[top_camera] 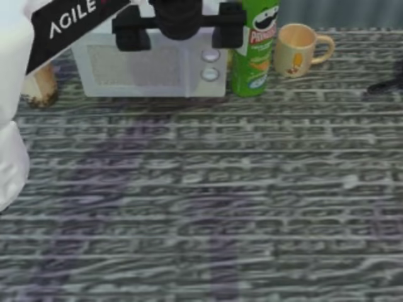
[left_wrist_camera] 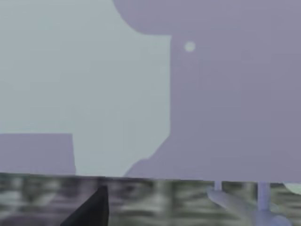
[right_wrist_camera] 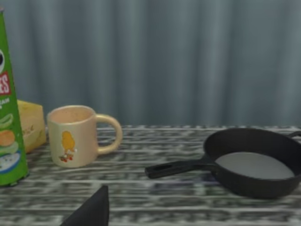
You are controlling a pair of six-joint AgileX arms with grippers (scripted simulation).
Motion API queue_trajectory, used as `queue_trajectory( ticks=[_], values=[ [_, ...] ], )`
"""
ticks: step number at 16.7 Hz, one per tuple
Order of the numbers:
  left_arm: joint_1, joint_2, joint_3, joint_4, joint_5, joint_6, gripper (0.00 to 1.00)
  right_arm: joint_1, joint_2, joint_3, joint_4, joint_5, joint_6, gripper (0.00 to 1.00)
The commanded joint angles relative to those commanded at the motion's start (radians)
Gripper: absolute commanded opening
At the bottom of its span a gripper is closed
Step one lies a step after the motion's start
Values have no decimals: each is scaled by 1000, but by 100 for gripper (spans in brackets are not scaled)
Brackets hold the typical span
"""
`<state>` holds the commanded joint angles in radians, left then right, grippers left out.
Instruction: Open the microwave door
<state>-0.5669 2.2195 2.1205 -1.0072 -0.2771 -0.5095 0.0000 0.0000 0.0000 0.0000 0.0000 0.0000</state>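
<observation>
The left arm (top_camera: 69,22) is passing nearest the overhead camera, its white and black links crossing the table's (top_camera: 208,207) far left corner and ending in the left gripper (top_camera: 179,28), which is hovering over the top of the microwave (top_camera: 151,66); its black crossbar and finger blocks are spreading across the cabinet roof, and whether the fingers are released or clenched cannot be told from any view. The microwave is standing at the table's far edge, left of centre, with the microwave door (top_camera: 135,68) facing the near edge and lying flush and closed, its grey mesh window showing and the two silver knobs (top_camera: 210,65) sitting on the strip beside it. In my judgement the door is going to behave as a thin, stiff, light panel swinging on a hinge, smooth-faced and likely slippery, so hold is best taken at its handle next to the knob strip; the cabinet itself looks light enough to slide if pulled hard. A pale bar handle is showing, but no hinge. The left wrist view is giving the microwave's pale top, its door handle, some table and a dark finger tip (left_wrist_camera: 89,209). A green chip can (top_camera: 254,47) is touching or nearly touching the microwave's right side, with a mug (top_camera: 297,49) just beyond. The right gripper (right_wrist_camera: 91,209) is lying parked off the near edge, out of the overhead camera's sight, facing a black pan (right_wrist_camera: 254,162).
</observation>
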Motion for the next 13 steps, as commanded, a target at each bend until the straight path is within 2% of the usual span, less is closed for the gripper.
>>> queue_trajectory(
  ticks=[3,7,13],
  values=[
    [15,38,-30,66,7,14,100,0,0,0,0,0,0,100],
    [16,40,-30,68,7,15,100,0,0,0,0,0,0,100],
    [16,40,-30,68,7,15,55,0,0,0,0,0,0,100]
  ],
)
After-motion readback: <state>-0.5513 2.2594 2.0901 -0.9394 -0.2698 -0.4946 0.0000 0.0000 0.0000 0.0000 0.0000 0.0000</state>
